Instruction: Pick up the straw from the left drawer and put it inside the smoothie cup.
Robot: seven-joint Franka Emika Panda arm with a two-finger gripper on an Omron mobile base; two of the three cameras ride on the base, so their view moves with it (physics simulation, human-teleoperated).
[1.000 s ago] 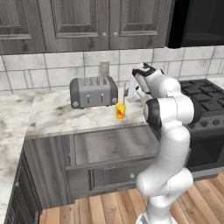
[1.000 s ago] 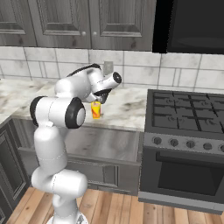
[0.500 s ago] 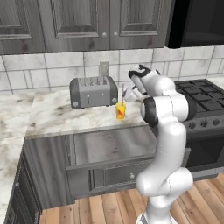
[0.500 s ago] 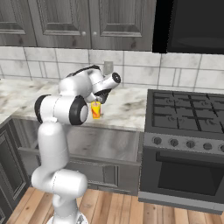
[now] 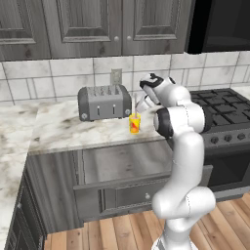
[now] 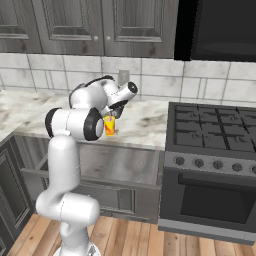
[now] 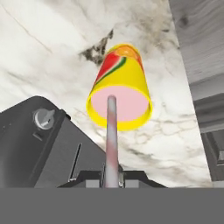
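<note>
**Straw held in line with the cup mouth, tip at or just above the pink surface**

In the hand view the thin, straight pale pink-white straw (image 7: 112, 135) runs up from between the finger tips of the two-finger gripper (image 7: 112, 178), which is clenched on it above its lower end; its far tip sits over the pink contents of the small yellow tapered smoothie cup (image 7: 120, 94), close to the centre of the open mouth; so the cup lies straight ahead along the gripper's own line of sight, and the straw's long axis points into the opening rather than at the rim.

From the left base view the cup (image 5: 134, 123) stands on the marbled stone desk (image 5: 58, 128) just beside the grey metal toaster (image 5: 104, 102), with the gripper (image 5: 142, 104) above it and a little to one side, the hand tilted; the wide grey wood-grain left drawer (image 5: 128, 166) stands pulled open below the desk edge.

Hard to make out: whether the tip already touches the pink filling or hangs just above it; in both base views the straw is too thin to follow with any certainty; the finger pads themselves are mostly cut off at the bottom of the hand view.
</note>
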